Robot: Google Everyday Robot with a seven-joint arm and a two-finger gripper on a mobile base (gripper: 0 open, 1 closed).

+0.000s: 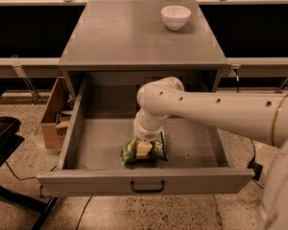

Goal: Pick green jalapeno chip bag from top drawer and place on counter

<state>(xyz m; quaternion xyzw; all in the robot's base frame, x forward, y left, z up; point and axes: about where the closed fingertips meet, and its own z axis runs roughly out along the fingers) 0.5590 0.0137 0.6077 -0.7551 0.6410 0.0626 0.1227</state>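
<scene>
The green jalapeno chip bag (129,154) lies crumpled on the floor of the open top drawer (98,145), near its front panel and about mid-width. My gripper (144,149) reaches down from the white arm (206,111) and sits right on the middle of the bag, with green foil showing on both sides of it. The bag rests on the drawer floor. The counter (129,32) is the grey cabinet top behind and above the drawer.
A white bowl (175,17) stands at the counter's back right. A brown cardboard box (53,114) sits on the floor left of the drawer. A black frame (2,138) stands at far left. The drawer front carries a black handle (148,187).
</scene>
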